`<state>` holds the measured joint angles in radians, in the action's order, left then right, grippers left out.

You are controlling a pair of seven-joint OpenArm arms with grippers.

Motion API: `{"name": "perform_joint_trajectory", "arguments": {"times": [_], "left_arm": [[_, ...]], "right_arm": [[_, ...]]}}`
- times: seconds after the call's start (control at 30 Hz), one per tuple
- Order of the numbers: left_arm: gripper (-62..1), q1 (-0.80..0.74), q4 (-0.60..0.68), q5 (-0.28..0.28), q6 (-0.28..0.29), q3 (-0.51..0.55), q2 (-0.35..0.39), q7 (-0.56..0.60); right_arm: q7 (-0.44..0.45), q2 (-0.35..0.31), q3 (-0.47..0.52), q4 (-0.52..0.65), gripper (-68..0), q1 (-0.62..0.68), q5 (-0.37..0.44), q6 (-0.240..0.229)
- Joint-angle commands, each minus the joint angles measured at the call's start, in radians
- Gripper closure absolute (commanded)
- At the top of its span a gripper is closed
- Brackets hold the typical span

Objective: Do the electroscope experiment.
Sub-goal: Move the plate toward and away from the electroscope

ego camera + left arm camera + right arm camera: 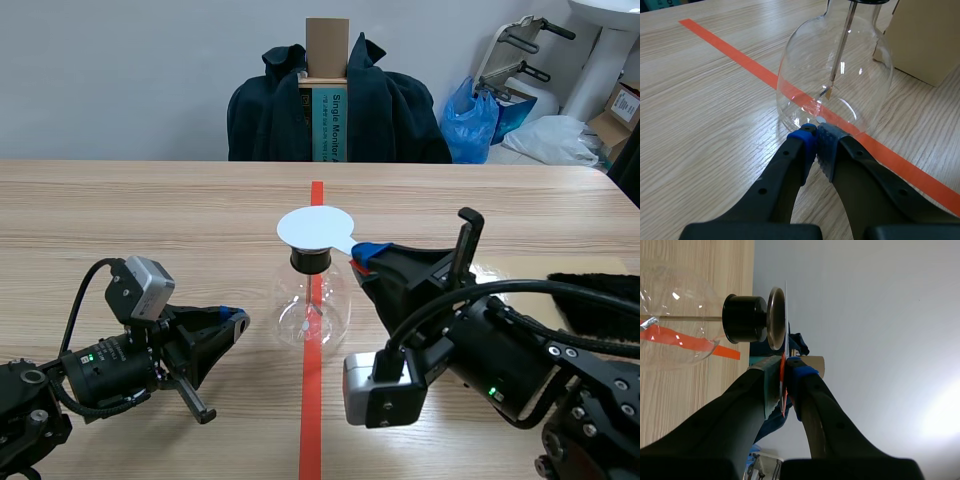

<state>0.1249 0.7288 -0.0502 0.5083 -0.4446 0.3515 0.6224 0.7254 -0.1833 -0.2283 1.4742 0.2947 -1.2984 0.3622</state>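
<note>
Electroscope (311, 300): a clear round glass flask (835, 75) with a black stopper (742, 319), a metal plate (776, 317) above the stopper, and a thin rod (842, 45) running down to foil leaves inside. It stands upright on the orange-red tape line (316, 195) at the middle of the desk (150, 220), well apart from every edge.

Right gripper (362, 255): jaws clamped on the tab of a thin white disc (315, 227), which lies flat over the metal plate. The right wrist view shows the disc edge-on, against or just beside the plate; contact cannot be confirmed.

Left gripper (238, 320): jaws together on nothing. The tips sit just beside the flask's lower wall, on the side toward the desk's left edge. Whether they touch the glass cannot be told.

Handling, as a judgement: the flask is thin glass, so it is light, stiff, smooth and fragile. It is likely to slide or tip under a sideways push and may crack under a hard squeeze. Take hold at the black stopper or the neck, not at the bulb. Keep clear of the rod and the flimsy leaves. The white disc looks light and flexible; hold it by the tab only.

A tan box stands on the desk toward the right edge, partly behind the right arm.
</note>
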Motion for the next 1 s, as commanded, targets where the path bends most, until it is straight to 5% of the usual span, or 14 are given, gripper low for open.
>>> {"name": "perform_joint_trajectory", "arguments": {"times": [0.0, 0.33, 0.97], "left_arm": [[-3.2, 0.008, 0.018, -0.013, 0.002, 0.008, -0.01, 0.018], [-3.2, 0.008, 0.018, -0.013, 0.002, 0.008, -0.01, 0.018], [-3.2, 0.008, 0.018, -0.013, 0.002, 0.008, -0.01, 0.018]], "right_arm": [[0.001, -0.008, 0.006, 0.014, -0.8, -0.009, 0.006, 0.014], [-0.04, -0.008, 0.006, 0.014, -0.8, -0.009, 0.008, 0.014], [-0.301, -0.008, 0.008, 0.014, -0.8, -0.01, 0.046, 0.042]]}}
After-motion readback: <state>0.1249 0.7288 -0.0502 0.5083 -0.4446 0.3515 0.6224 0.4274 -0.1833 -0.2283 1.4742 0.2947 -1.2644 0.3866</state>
